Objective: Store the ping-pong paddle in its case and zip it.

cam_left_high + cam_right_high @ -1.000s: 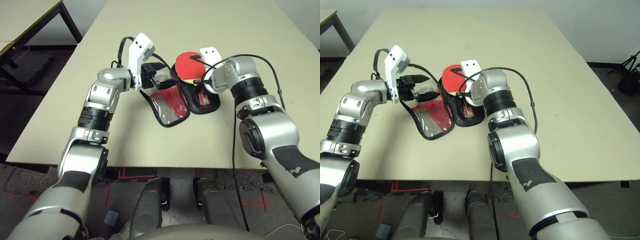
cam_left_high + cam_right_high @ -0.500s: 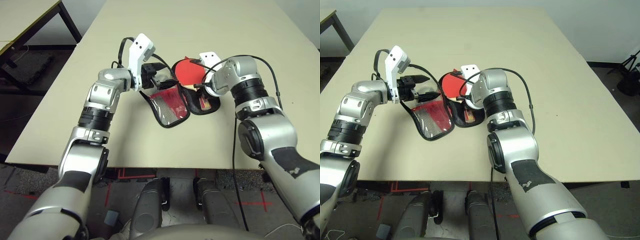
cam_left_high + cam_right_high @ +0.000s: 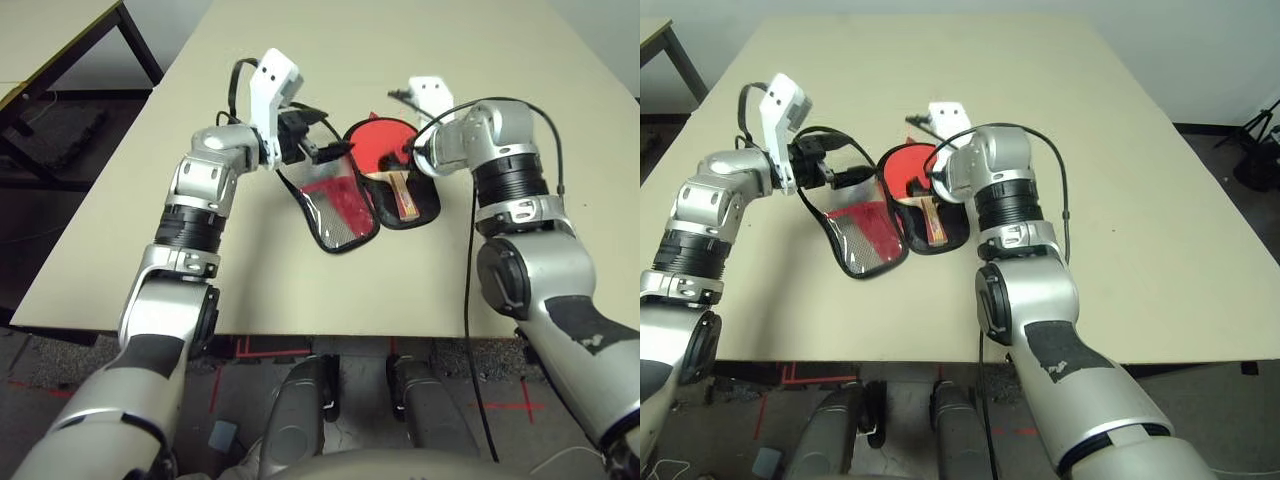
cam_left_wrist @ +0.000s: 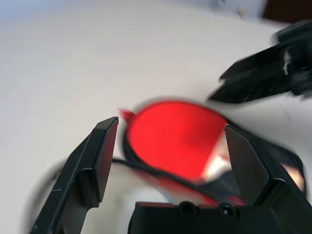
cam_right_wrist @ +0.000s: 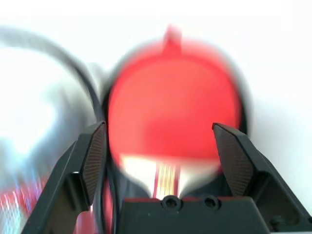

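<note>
Right wrist view shows the right gripper (image 5: 163, 146) with jaws wide apart and holding nothing, above the paddle (image 3: 385, 147), which lies face up in the black half of the case (image 3: 345, 205) on the table (image 3: 420, 60). Left gripper (image 3: 322, 143) is also open, and 1 flap of the case lies on the table below its fingertips.

Head cameras look down over the table (image 3: 420, 40); both wrist cameras closely face the paddle (image 5: 173, 107).

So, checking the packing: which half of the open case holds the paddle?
The black-lined half beside the right arm holds the paddle; the other half, with the clear pocket, doesn't.
</note>
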Motion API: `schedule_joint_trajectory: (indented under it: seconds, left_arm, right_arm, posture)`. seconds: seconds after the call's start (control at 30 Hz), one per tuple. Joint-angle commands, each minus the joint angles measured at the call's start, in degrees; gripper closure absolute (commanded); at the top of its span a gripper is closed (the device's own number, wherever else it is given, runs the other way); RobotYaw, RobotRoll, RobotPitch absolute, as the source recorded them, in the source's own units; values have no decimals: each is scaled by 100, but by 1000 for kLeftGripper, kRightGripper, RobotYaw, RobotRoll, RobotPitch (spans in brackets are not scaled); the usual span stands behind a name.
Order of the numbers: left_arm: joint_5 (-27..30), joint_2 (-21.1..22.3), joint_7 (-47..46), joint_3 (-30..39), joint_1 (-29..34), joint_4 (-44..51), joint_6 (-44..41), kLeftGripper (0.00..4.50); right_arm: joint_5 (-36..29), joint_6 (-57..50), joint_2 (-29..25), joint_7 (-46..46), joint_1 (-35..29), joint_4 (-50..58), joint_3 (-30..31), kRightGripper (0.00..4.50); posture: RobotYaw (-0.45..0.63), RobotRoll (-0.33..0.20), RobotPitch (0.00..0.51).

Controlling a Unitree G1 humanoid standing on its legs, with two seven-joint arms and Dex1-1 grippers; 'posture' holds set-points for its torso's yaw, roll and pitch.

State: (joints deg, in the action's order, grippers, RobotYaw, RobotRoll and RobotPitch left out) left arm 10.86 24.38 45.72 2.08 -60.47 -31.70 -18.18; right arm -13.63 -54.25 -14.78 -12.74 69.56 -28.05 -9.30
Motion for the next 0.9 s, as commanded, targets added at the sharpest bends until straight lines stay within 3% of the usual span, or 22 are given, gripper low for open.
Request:
schedule_joint_trajectory:
  seconds: [0.03,0.23,0.53,0.77,0.9]
  left_arm:
    - [-9,152,-236,273,-257,-544,339,0]
    - [-152,687,-249,423,-483,-1462,770,0]
    - [-515,1617,-383,446,-252,-3112,1495,0]
    - [-716,1475,-82,201,232,-3341,1610,0]
    - [-719,1018,424,-55,671,-2716,1375,0]
  right_arm:
    - [-3,926,-474,-942,-652,676,297,33]
    - [-389,953,-968,-1412,-1777,1846,-79,33]
    - [-1012,118,-1302,-1435,-2327,2725,-490,33]
    - [-1145,-112,-1430,-1318,-2430,2749,-635,33]
    - [-1029,90,-1535,-1253,-2442,2664,-565,33]
  posture:
    - [2,0,130]
    - [-1,0,131]
    - [-12,0,141]
    - [-12,0,147]
    - [-16,0,151]
